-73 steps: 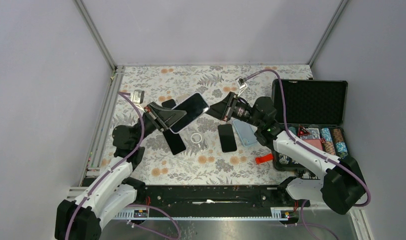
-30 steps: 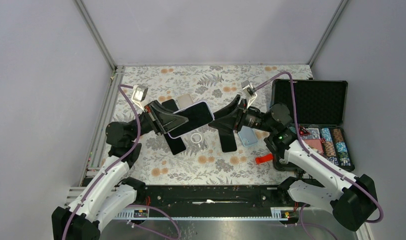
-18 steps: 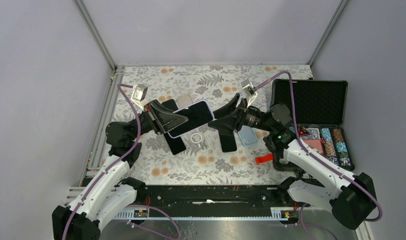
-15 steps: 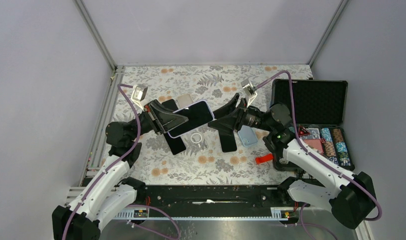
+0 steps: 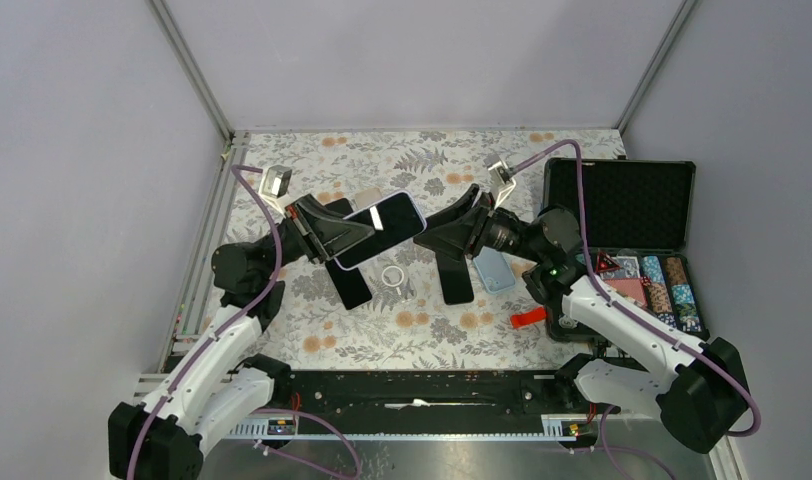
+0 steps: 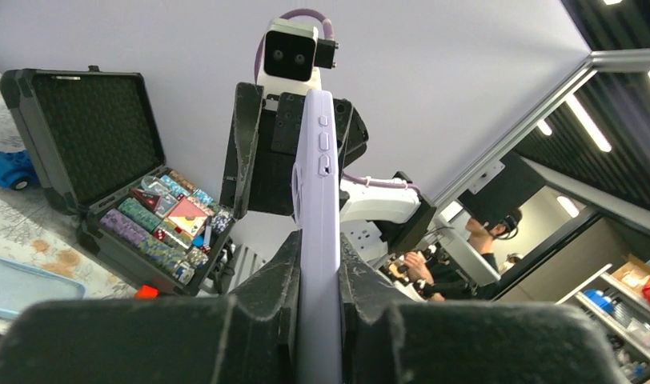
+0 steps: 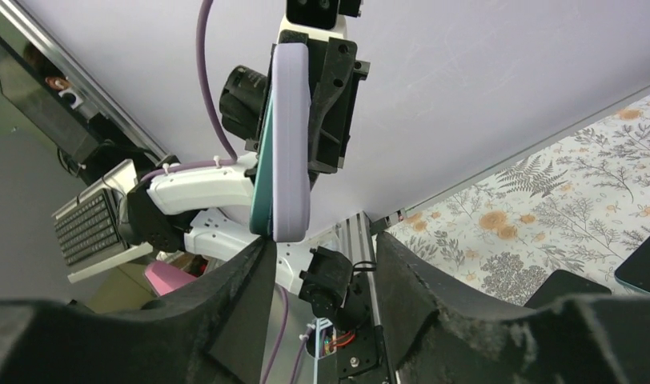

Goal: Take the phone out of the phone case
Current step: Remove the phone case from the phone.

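Since a moment ago: phone [image 5: 380, 227] tipped a little in the left gripper [image 5: 340, 235], its screen now catching glare; right gripper [image 5: 440, 226] edged up toward the phone's free end.

Phone sits fully in its lilac case [image 6: 318, 232], no corner lifted that I can see. It is held in the air above the table [image 5: 582, 145], roughly midway between the two arms. Left gripper is clamped tight across the cased phone at one end, seen edge-on from the left wrist. Right gripper's jaws stand apart with nothing in them. From the right wrist, the phone's free end hangs just at the mouth of the gap between the fingers [image 7: 242, 296], not yet between them.

Progress, as I judge it: lift and presentation done; separation not begun. Left to do: a hold on the free end, a case lip peeled back, and the phone drawn out.

Room: open air all round the free end. Directly below lie a black phone [image 5: 350, 285], a ring [image 5: 393, 275], a second black phone [image 5: 454, 276] and a blue case [image 5: 495, 270], so anything dropped lands among them. Chip case [image 5: 622, 205] stands just beside the right arm's elbow; a wide backward pull could meet it. Enclosure walls well apart.
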Tool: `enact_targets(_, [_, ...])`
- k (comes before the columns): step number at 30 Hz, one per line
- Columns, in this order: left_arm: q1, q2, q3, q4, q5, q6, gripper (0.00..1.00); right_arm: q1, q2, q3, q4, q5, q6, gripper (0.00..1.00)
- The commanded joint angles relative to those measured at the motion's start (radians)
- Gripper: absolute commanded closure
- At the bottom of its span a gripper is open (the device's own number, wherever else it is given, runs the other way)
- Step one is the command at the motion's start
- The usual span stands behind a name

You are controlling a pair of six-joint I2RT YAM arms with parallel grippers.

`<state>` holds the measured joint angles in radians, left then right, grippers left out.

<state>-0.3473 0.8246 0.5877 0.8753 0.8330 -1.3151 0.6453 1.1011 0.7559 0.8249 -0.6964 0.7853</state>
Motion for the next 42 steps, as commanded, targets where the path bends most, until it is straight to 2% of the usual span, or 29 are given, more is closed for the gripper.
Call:
enact_targets(1, [-0.010,0.004,0.014,0.309,0.046,-0.165,1.00,-0.015,0.019,-0.009,0.010,0.187,0.045,0.48])
enact_targets(5, [-0.011,-0.001,-0.004,0.376,0.063,-0.214,1.00,-0.031,0.040,-0.017,0.070,0.210,0.122,0.51])
enact_targets(11, [-0.015,-0.008,-0.041,0.507,0.091,-0.289,1.00,-0.049,0.080,0.040,-0.086,0.258,0.199,0.56])
enact_targets(17, [-0.029,-0.029,-0.047,0.536,0.122,-0.270,1.00,-0.059,0.115,0.052,-0.177,0.298,0.248,0.62])
enact_targets(26, [-0.071,-0.028,-0.044,0.523,0.173,-0.180,1.00,-0.060,0.146,0.127,-0.237,0.259,0.266,0.59])
enact_targets(32, [-0.090,-0.015,-0.056,0.423,0.175,-0.090,1.00,-0.060,0.164,0.225,-0.282,0.120,0.166,0.60])
enact_targets(36, [-0.102,0.000,-0.051,0.340,0.169,-0.018,1.00,-0.059,0.177,0.261,-0.229,-0.056,0.064,0.72])
enact_targets(39, [-0.124,0.020,-0.051,0.274,0.169,0.044,1.00,-0.059,0.171,0.283,-0.235,-0.150,-0.018,0.75])
enact_targets(40, [-0.134,0.028,-0.050,0.243,0.169,0.067,1.00,-0.061,0.170,0.295,-0.255,-0.174,-0.054,0.74])
enact_targets(42, [-0.157,0.048,-0.055,0.202,0.168,0.106,1.00,-0.060,0.167,0.316,-0.300,-0.205,-0.117,0.56])
